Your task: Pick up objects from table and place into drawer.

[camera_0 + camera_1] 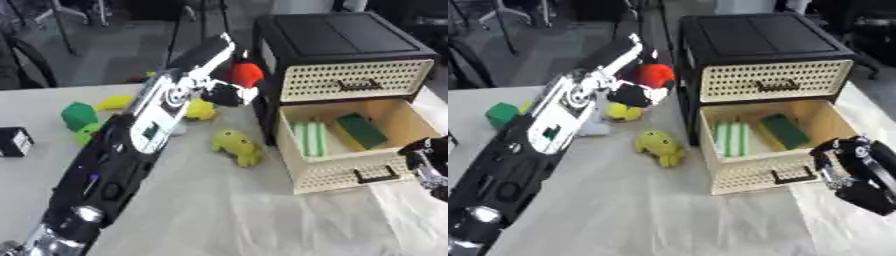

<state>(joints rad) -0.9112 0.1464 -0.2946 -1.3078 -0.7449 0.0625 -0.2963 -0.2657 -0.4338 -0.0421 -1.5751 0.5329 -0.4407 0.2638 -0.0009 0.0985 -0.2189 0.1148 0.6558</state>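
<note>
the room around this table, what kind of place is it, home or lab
Probably a lab or workshop, not a home: a white-covered table set out with toys and a small drawer unit, bare grey floor behind, and what look like chair or stand legs at the far edge.

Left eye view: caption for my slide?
Left hand holds a red object beside the open lower drawer.

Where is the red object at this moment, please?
The red object is off the table, held in the left hand, left of the black drawer unit and above the yellow toys, in both eye views.
</note>
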